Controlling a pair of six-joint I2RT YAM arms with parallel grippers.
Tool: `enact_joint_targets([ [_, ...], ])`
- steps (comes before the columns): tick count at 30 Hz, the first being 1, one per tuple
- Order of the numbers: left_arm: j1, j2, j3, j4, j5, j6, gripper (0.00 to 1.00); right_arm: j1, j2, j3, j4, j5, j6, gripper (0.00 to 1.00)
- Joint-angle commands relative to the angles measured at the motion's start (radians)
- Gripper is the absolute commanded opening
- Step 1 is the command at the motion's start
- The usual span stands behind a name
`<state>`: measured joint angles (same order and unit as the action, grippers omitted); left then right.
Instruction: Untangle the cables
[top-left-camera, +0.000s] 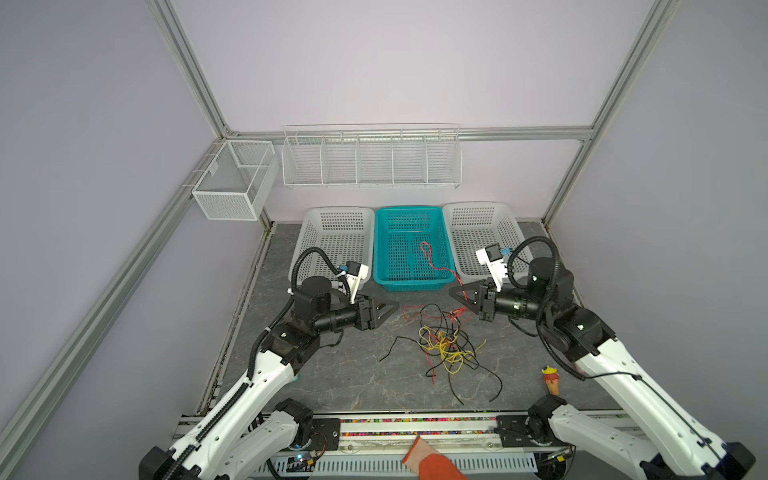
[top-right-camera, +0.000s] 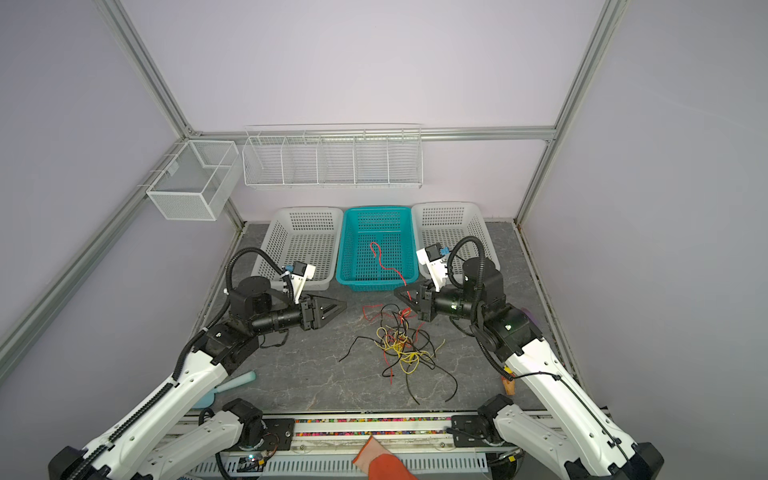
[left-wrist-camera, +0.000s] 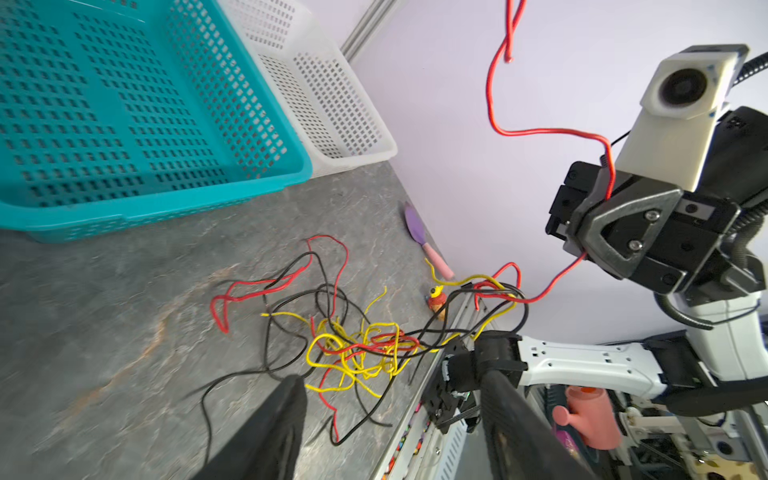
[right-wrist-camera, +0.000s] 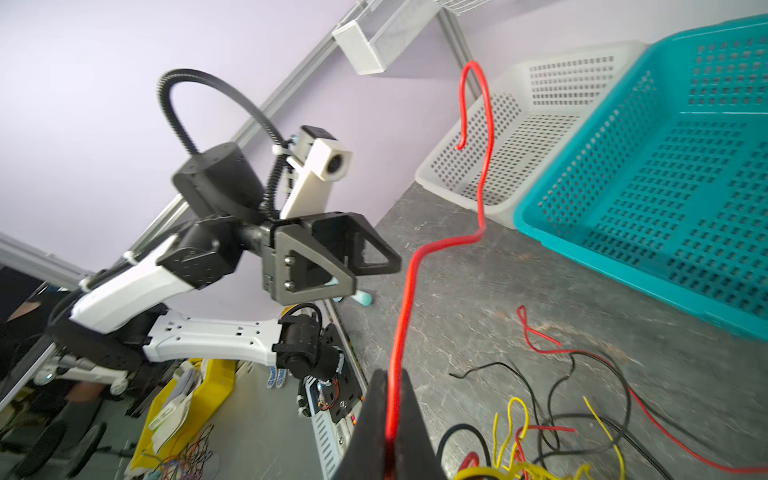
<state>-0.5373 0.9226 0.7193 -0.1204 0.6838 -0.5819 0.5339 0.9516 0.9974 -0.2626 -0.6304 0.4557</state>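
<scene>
My right gripper (top-left-camera: 456, 296) clamped on red cable (right-wrist-camera: 406, 291); its tail runs into tangle (top-left-camera: 442, 351) below. My left gripper (top-left-camera: 392, 308) apart, empty. Freeing red strand; next needs slow upward pull.

three baskets, two wall racks and some small toys around a grey table

a teal plastic basket (top-left-camera: 409, 286) stands at the back of the grey stone-pattern tabletop (top-left-camera: 332, 374), between the left white basket (top-left-camera: 309, 237) and the right white basket (top-left-camera: 478, 216), all three close side by side. above them a white wire rack (top-left-camera: 371, 166) with several compartments hangs on the back wall, and a white mesh box (top-left-camera: 226, 201) hangs at the left corner. a small ice cream cone toy (top-left-camera: 551, 379) is near the front right edge. a teal scoop (top-right-camera: 235, 383) lies at the front left. a purple toy shovel with pink handle (left-wrist-camera: 414, 222) lies by the right wall. a pink watering can (left-wrist-camera: 590, 415) shows past the front rail.
</scene>
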Motion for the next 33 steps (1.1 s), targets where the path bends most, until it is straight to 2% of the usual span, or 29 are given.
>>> enact_joint_targets([
  [1, -0.064, 0.04, -0.042, 0.282, 0.074, -0.075, 0.68, 0.011, 0.041, 0.035, 0.144, -0.118, 0.016, 0.07],
  [4, -0.148, 0.068, -0.043, 0.342, 0.037, -0.04, 0.67, 0.019, 0.077, 0.044, 0.194, -0.149, 0.047, 0.07],
  [7, -0.186, 0.087, -0.065, 0.438, 0.024, -0.033, 0.67, 0.038, 0.099, 0.06, 0.216, -0.174, 0.06, 0.07],
  [11, -0.19, 0.108, -0.095, 0.527, 0.02, -0.024, 0.67, 0.065, 0.108, 0.078, 0.221, -0.188, 0.063, 0.07],
  [19, -0.196, 0.169, -0.09, 0.463, 0.002, 0.048, 0.63, 0.102, 0.117, 0.09, 0.237, -0.199, 0.071, 0.07],
  [24, -0.202, 0.183, -0.095, 0.513, -0.002, 0.033, 0.61, 0.124, 0.124, 0.087, 0.255, -0.201, 0.078, 0.07],
  [29, -0.205, 0.213, -0.099, 0.568, 0.014, 0.006, 0.55, 0.136, 0.135, 0.088, 0.267, -0.195, 0.084, 0.06],
  [33, -0.213, 0.241, -0.121, 0.651, 0.034, -0.04, 0.56, 0.138, 0.145, 0.084, 0.273, -0.193, 0.084, 0.07],
])
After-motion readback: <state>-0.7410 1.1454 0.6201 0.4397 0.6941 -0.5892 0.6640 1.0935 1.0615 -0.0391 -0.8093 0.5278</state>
